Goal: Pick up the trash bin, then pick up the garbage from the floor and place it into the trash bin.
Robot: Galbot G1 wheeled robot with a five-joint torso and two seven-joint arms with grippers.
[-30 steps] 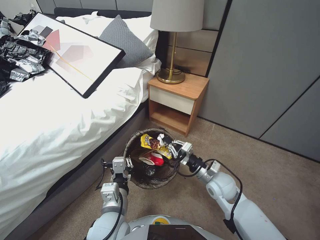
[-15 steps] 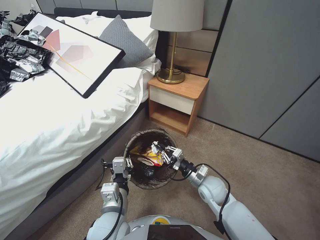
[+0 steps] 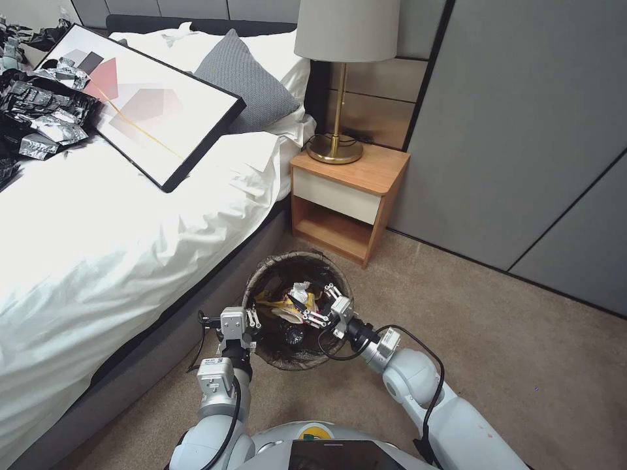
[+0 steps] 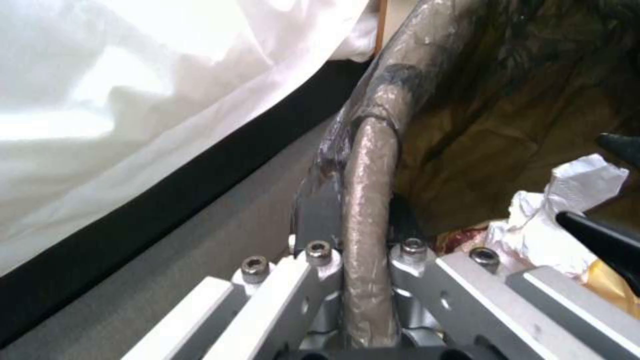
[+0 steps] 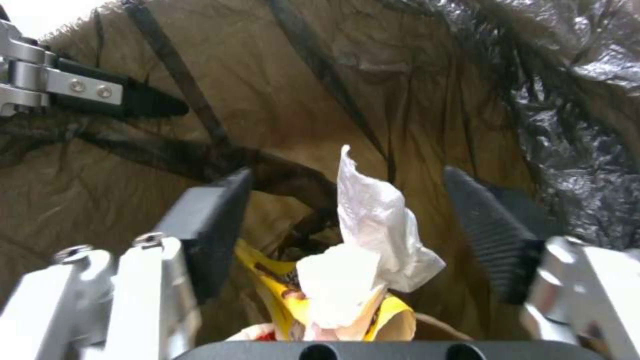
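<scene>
Tissue (image 5: 373,235) and yellow packet (image 5: 280,295) lie between the right end effector's (image 3: 312,312) wide-spread fingers (image 5: 207,225), inside the bin (image 3: 261,277). Left end effector (image 3: 253,324) clamps its rim.

Bed, nightstand and carpet floor, placed by the nightstand

The wooden nightstand (image 3: 349,196) carries a brass lamp (image 3: 338,78) on its top. Left of the nightstand, the bed (image 3: 98,261) with white sheet carries a framed picture (image 3: 140,104), a grey pillow (image 3: 245,81) leaning near the headboard, and a heap of black and silver plastic sheeting (image 3: 39,111) at the far left. In front of the nightstand lies the beige carpet floor (image 3: 509,339).
</scene>
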